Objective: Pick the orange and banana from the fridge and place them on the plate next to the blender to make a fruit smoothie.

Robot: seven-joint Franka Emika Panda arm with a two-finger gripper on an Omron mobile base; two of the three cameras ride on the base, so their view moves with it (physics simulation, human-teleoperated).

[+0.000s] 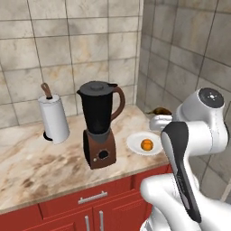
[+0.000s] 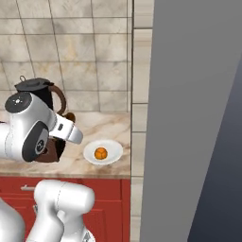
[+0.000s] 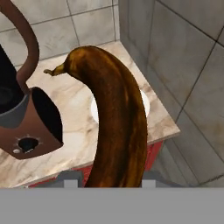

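The orange (image 1: 146,144) already lies on the plate (image 1: 134,143), just beside the blender (image 1: 99,124) on the counter (image 1: 40,164). The gripper (image 3: 116,181) is closed on the banana (image 3: 114,127) and holds it above the counter, not yet over the plate. What is left, by judgement: move the banana over the plate, lower it and release it.
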